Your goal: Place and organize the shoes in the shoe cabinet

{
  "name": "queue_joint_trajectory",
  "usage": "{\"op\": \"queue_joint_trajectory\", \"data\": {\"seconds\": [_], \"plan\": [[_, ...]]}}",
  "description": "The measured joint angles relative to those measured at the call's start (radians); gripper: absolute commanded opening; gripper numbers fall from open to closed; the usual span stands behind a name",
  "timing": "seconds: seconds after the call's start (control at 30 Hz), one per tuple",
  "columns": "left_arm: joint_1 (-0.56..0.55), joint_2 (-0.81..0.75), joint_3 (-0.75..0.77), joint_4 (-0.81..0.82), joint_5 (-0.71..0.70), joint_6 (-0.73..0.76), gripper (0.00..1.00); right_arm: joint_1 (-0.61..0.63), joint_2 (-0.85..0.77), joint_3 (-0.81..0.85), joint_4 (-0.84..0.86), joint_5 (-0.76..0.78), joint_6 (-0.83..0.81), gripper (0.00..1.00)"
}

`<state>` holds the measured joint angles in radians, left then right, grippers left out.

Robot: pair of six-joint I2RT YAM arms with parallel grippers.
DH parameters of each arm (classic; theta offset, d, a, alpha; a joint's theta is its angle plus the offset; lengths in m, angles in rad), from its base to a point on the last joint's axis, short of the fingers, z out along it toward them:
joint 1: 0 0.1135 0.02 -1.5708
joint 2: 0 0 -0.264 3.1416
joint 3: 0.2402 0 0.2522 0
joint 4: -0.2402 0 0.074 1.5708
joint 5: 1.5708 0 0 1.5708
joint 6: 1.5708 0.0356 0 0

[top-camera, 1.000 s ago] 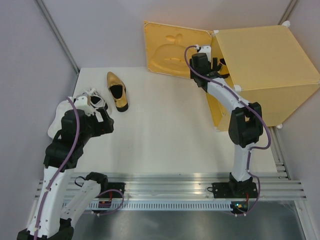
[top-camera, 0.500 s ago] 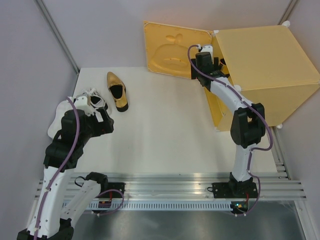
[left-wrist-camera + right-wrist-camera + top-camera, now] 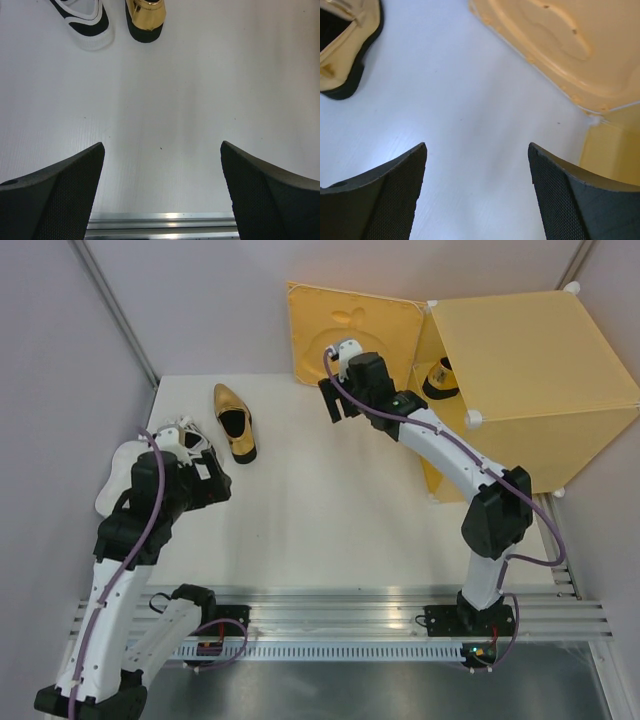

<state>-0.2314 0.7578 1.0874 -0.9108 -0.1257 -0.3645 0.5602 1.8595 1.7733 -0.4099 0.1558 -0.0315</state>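
Overhead, we see the shoe cabinet at the 2 o'clock corner of the worktop, its door swung wide toward 12 o'clock. 1 gold shoe sits just inside the cabinet's opening. The other gold shoe lies on the worktop at 10 o'clock, toe toward 12 o'clock. Just beside it, at its 9 o'clock, is a laced white shoe. A 2nd white shoe shows at 9 o'clock, partly hidden by the left arm. That arm's jaws are spread wide with nothing between them, over bare worktop. In its wrist view the white shoe's black-trimmed end and the gold shoe's heel sit side by side at 11 o'clock. The right arm reaches to 12 o'clock in front of the door, and its jaws are likewise spread and hold nothing. Its wrist view has the gold shoe at 10 o'clock and the door at 1 o'clock.
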Motion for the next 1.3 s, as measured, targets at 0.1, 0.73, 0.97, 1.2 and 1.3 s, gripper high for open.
{"op": "queue_joint_trajectory", "data": {"seconds": [0.1, 0.73, 0.97, 1.2, 1.3], "plan": [[0.0, 0.047, 0.0, 0.0, -0.01, -0.027, 0.99, 0.057, -0.037, -0.089, 0.016, -0.022, 0.012, 0.86], [0.08, 0.728, 0.214, 0.215, -0.052, -0.137, 0.98, 0.158, -0.469, -0.741, 0.113, -0.011, 0.213, 0.93], [0.131, 0.973, 0.414, 0.256, -0.061, -0.16, 0.98, 0.158, -0.584, -0.828, 0.125, 0.052, 0.229, 0.98], [0.167, 1.155, 0.568, 0.261, -0.085, -0.162, 0.8, 0.158, -0.619, -0.843, 0.148, 0.106, 0.227, 0.98], [0.174, 1.222, 0.612, 0.257, -0.101, -0.162, 0.63, 0.158, -0.619, -0.844, 0.15, 0.117, 0.219, 0.98]]}}
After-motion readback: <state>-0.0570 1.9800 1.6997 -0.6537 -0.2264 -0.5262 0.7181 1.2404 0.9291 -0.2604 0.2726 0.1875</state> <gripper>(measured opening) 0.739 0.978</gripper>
